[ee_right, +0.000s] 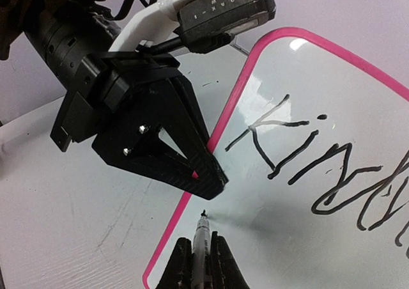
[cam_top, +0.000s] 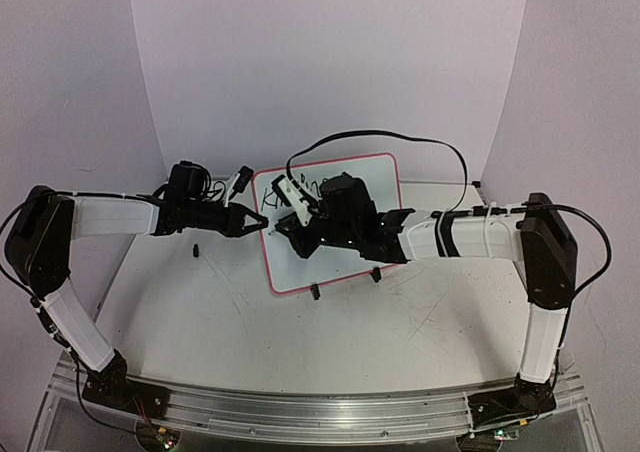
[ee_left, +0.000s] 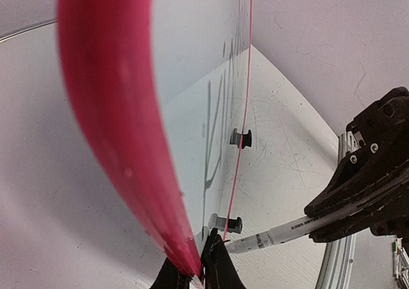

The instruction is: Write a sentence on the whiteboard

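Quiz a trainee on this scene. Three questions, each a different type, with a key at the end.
1. True or false: the left tool is pinching the pink rim of the whiteboard.
2. The right tool is shut on: A) an eraser, B) a marker, C) nothing.
3. In the right wrist view, what is the first letter of the black lettering?

Key: 1 true; 2 B; 3 K.
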Available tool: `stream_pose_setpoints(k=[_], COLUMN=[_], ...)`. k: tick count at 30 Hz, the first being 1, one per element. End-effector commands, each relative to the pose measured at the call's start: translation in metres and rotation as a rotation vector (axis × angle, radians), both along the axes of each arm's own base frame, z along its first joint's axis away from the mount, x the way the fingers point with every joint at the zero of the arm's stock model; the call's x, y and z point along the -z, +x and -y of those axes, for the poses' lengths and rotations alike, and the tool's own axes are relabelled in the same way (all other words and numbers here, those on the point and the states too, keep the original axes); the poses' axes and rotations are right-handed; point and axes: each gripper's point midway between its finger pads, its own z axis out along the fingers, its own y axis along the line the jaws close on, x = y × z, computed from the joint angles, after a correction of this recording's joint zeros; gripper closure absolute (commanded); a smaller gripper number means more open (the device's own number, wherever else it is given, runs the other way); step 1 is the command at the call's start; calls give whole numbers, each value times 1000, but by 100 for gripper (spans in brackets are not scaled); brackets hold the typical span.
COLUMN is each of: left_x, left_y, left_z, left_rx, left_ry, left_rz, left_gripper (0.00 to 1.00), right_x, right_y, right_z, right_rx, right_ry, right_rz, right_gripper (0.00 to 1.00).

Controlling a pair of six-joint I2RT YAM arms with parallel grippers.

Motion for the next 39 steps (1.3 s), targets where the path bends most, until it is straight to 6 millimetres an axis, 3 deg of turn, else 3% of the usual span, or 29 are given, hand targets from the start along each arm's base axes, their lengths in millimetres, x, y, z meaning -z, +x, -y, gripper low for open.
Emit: stream_pose_setpoints(k=[1,9,21,30,39], left_x=[12,11,10,12,11], left_y=[37,37,35,35,36], left_z=[-26,-26,-27,-27,-27], left_rx=[-165,-163,-167,-165,-168], left_ry=[150,148,150,153,153], left_rz=[110,111,114,109,111], left_gripper=[100,100,100,100,100], right_x=[15,25,-2,-6,-14], right_y=[-5,-14,12,31,35], right_z=[1,2,-2,16,28], right_rx=[6,4,72,180,219], right_ry=[-7,-16,26,28,42], right_rz=[-40,-69,-16,0,21], right_gripper=[100,100,100,100,100])
